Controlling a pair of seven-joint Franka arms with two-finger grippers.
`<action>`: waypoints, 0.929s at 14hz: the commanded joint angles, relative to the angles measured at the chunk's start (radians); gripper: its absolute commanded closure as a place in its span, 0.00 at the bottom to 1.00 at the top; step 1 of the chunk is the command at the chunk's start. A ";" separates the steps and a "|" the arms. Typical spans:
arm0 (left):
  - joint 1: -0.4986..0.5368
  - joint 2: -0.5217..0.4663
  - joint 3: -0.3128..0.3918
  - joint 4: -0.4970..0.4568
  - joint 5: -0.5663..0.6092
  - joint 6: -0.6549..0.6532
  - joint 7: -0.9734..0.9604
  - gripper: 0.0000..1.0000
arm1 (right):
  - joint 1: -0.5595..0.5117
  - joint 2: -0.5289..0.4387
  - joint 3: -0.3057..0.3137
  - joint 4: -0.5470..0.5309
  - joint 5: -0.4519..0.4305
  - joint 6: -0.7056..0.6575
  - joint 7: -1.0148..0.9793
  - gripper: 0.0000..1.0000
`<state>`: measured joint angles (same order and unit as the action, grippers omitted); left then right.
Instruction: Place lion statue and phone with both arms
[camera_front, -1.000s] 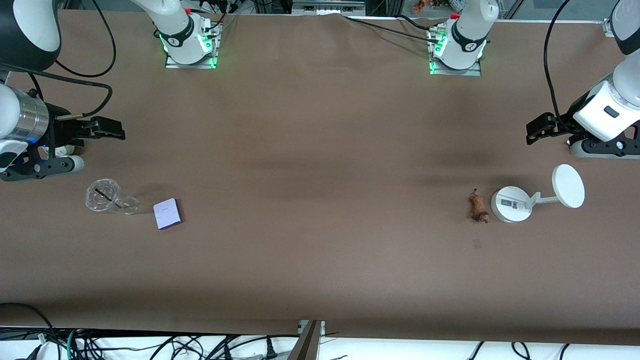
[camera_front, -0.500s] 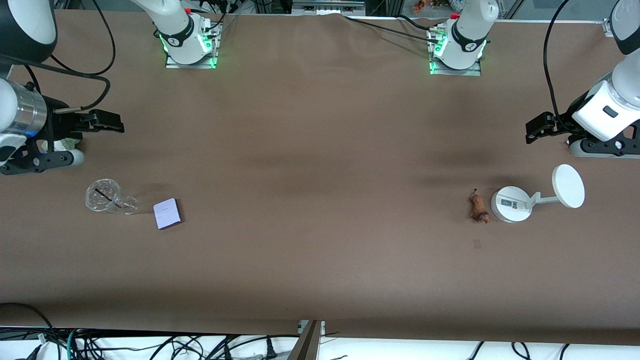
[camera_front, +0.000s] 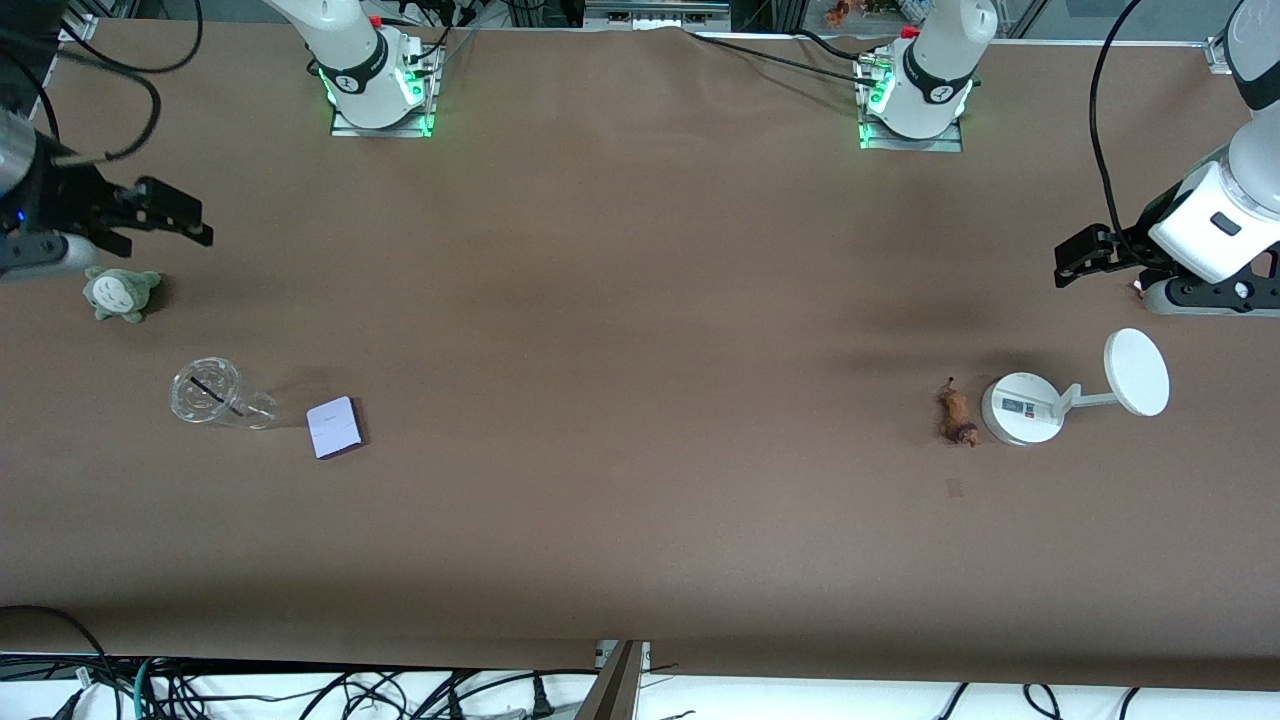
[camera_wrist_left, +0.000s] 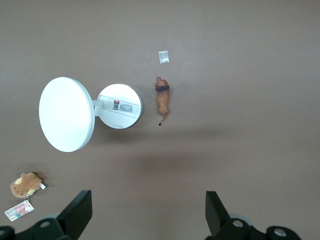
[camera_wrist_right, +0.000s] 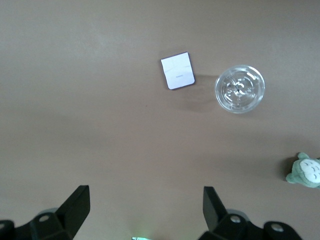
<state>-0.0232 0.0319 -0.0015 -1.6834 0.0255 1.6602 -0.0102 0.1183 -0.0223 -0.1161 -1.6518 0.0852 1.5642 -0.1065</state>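
Gaping wide and empty, left tool (camera_wrist_left: 145, 212) and right tool (camera_wrist_right: 145, 212) hover.

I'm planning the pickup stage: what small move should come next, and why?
Probably bring both grippers down over their targets: the left gripper, jaws open, toward the lion statue, the right gripper, jaws open, toward the phone. Both items lie untouched on the table.

Even overhead light, soft diffuse shadows, sharp focus, no glare

table (camera_front: 640, 300): brown, matte; cables (camera_front: 400, 695): along near edge; lighting: even
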 joint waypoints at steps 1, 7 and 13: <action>0.006 0.011 -0.005 0.030 -0.007 -0.023 0.026 0.00 | -0.032 -0.094 0.067 -0.099 -0.039 0.033 -0.004 0.00; -0.006 0.014 -0.006 0.048 -0.006 -0.022 0.026 0.00 | -0.029 -0.110 0.111 -0.094 -0.127 -0.009 -0.010 0.00; -0.008 0.014 -0.009 0.051 -0.006 -0.019 0.027 0.00 | -0.035 -0.096 0.111 -0.077 -0.120 0.076 -0.065 0.00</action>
<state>-0.0308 0.0319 -0.0087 -1.6658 0.0255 1.6601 -0.0101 0.1030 -0.1113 -0.0204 -1.7278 -0.0279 1.6185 -0.1488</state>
